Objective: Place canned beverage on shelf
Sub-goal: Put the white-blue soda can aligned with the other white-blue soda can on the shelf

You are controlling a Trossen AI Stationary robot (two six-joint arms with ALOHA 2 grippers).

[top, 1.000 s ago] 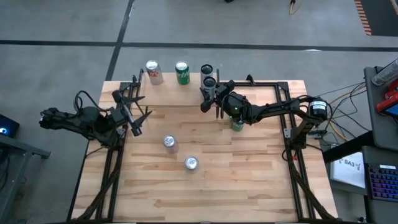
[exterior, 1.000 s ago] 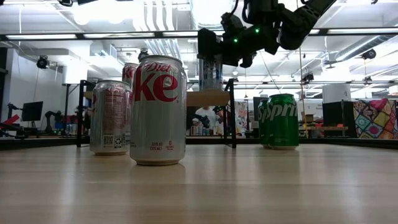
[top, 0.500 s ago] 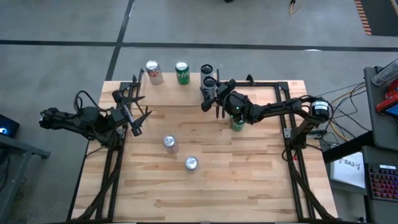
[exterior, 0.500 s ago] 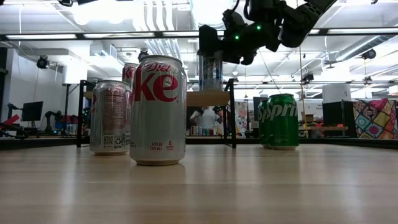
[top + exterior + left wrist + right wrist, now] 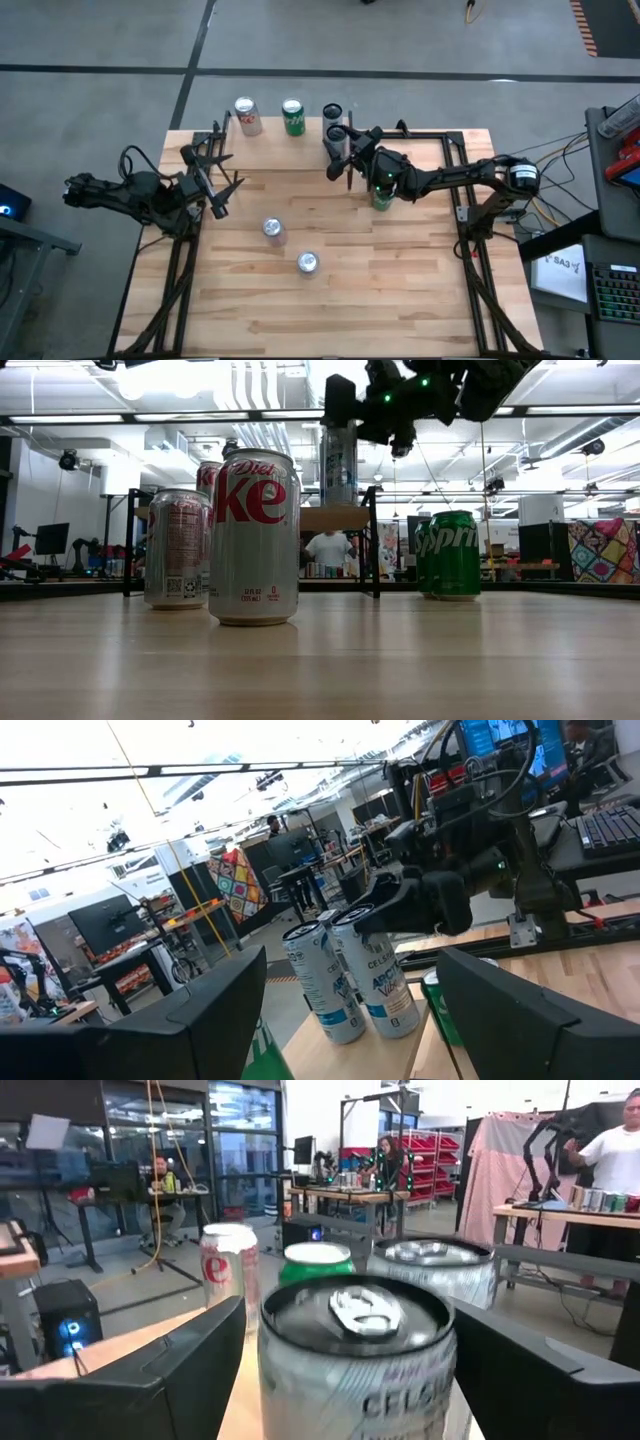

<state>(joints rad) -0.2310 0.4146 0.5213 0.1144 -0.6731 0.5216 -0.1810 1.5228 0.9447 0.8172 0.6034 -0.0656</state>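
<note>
White-and-blue Celsius can (image 5: 338,465) is released from the right gripper (image 5: 340,150), fingers (image 5: 540,1380) open on either side of its body, top and pull tab facing the right wrist camera. High view: can sits on the shelf (image 5: 290,150) at roughly 12 o'clock on the worktop (image 5: 400,280), just beside a second Celsius can (image 5: 332,111). Low view: released can upright, its base on the light-wood shelf plank. Also on the shelf, toward 11 o'clock: green can (image 5: 292,116) and red-and-white can (image 5: 246,115).

Green Sprite can (image 5: 455,554) stands on the worktop under the right arm. Diet Coke can (image 5: 253,538) and another silver can (image 5: 176,548) stand near the worktop centre.

Left gripper (image 5: 222,190) idle at 9 o'clock, fingers (image 5: 520,1020) partly open, holding nothing.
</note>
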